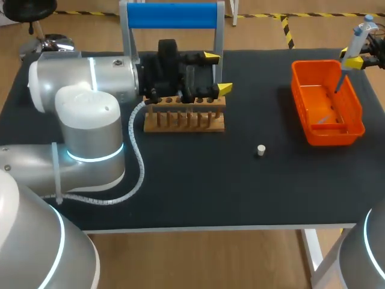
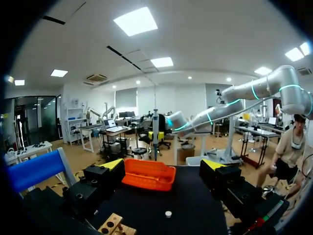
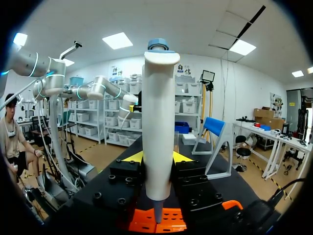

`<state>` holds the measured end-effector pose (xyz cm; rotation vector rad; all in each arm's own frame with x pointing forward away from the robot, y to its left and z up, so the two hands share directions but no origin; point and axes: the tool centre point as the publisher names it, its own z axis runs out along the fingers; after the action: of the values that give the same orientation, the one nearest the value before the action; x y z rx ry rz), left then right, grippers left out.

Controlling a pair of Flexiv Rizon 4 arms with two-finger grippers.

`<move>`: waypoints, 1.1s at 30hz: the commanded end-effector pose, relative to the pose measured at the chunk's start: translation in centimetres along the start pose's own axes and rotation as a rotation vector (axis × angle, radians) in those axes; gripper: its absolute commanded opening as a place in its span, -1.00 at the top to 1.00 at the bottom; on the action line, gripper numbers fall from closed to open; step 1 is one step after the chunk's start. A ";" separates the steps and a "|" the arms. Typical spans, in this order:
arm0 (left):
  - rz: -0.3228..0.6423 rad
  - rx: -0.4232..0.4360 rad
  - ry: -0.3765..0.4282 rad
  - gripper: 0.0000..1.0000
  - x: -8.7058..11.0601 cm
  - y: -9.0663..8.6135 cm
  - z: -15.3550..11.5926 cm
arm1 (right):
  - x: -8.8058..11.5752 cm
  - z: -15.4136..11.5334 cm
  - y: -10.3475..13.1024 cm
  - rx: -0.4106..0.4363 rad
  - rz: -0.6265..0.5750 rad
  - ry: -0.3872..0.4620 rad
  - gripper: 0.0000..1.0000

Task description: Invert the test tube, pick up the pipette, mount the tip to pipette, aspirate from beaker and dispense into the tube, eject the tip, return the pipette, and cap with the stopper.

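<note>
My right gripper was clamped on the pipette, over the orange bin at the far right of the black table. Whether a tip was on it I couldn't quite tell; ejected off-centre, one could bounce off the rim. My left gripper stood wide above the wooden rack. The stopper lay alone on open table, well apart from both.

The stopper lies between the rack, at my left, and the bin, under the pipette.
</note>
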<state>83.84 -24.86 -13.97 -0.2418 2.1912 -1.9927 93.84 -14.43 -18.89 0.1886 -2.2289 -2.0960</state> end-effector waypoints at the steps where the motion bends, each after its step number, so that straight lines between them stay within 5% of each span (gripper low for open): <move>1: 0.002 0.011 -0.002 -1.00 0.1 0.2 0.2 | -0.1 -0.2 0.1 0.003 0.000 0.006 1.00; 33: -0.030 0.026 -0.012 -1.00 0.1 1.1 -0.5 | -0.1 -0.2 0.1 0.003 0.000 0.006 1.00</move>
<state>83.57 -24.28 -15.19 -0.2834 2.1579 -2.0345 93.84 -14.43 -18.89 0.1886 -2.2289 -2.0960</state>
